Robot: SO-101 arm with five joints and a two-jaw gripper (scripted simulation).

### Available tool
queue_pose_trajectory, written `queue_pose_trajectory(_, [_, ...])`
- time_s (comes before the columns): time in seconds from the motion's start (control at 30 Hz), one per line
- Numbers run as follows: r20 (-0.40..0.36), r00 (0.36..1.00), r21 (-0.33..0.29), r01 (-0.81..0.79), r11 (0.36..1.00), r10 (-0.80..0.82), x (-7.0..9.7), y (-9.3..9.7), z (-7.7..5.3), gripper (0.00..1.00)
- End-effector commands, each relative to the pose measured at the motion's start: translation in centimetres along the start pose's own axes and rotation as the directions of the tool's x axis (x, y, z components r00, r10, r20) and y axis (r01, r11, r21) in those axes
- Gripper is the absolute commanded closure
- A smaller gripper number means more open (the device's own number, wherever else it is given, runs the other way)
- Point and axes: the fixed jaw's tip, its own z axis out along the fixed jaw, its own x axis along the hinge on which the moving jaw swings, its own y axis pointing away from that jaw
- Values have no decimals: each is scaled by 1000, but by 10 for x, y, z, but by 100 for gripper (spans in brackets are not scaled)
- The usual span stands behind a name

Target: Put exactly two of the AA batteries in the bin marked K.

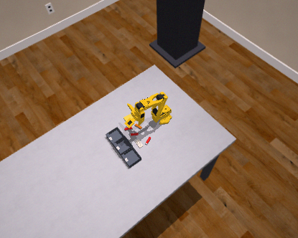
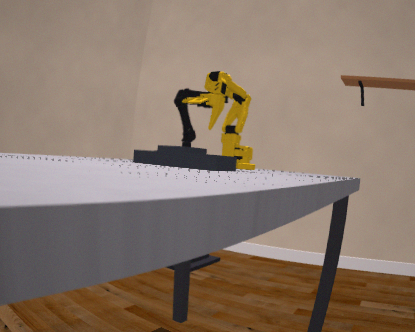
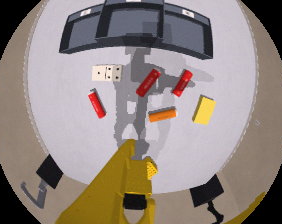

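Three red cylinders lie apart on the table: one at the left (image 3: pixel 97 104) (image 1: pixel 148 140), one in the middle (image 3: pixel 148 83) (image 1: pixel 134 134) and one at the right (image 3: pixel 182 83) (image 1: pixel 128 128). They look like batteries; their print is too small to read. Three dark bins stand side by side: left bin (image 3: pixel 82 34) (image 1: pixel 133 158), middle bin (image 3: pixel 129 25), right bin (image 3: pixel 187 36). Their labels are unreadable, so I cannot tell which is K. No thing shows in the visible parts of the bins. My gripper (image 3: pixel 197 168) (image 2: pixel 197 115) is wide open, empty and high above the table, on the arm side of the cylinders.
An orange cylinder (image 3: pixel 162 115) (image 1: pixel 138 126) lies nearer the arm than the middle red one. A yellow block (image 3: pixel 204 110) lies to its right. A white domino (image 3: pixel 107 73) (image 1: pixel 138 144) lies between the left red cylinder and the bins. The arm's shadow crosses the table.
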Motion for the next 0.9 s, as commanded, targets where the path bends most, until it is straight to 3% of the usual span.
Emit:
queue_pose_trajectory(0.0, [54, 998, 0, -10, 1000, 10, -4, 1, -9, 0])
queue_pose_trajectory(0.1, [54, 998, 0, -10, 1000, 10, -4, 1, -9, 0])
queue_pose_trajectory(0.13, [115, 993, 0, -15, 1000, 15, -9, 2, -17, 0])
queue_pose_trajectory(0.87, [121, 992, 2, -16, 1000, 16, -12, 1, -17, 0])
